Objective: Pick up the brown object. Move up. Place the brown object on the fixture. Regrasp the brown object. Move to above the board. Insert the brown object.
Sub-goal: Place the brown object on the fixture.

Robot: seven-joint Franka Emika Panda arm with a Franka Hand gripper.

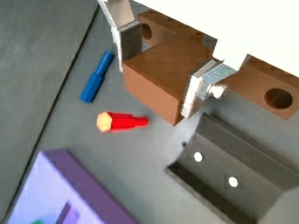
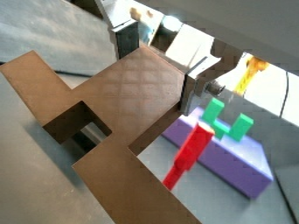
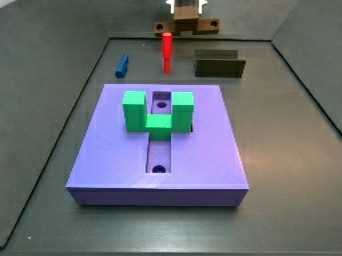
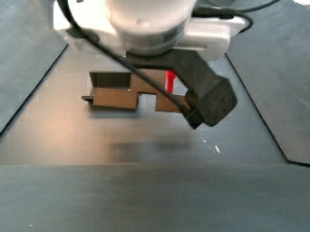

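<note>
Gripper (image 1: 167, 63) is clenched on the brown object (image 1: 163, 74), held aloft at top centre of a side view. The fixture (image 3: 221, 66) lies just right and lower; the bar's long axis runs across the fingers (image 1: 208, 83).

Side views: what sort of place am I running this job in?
Likely a real assembly test cell: bare grey walled floor, a purple board with a green block, the dark fixture, and the hand holding the brown object aloft.
</note>
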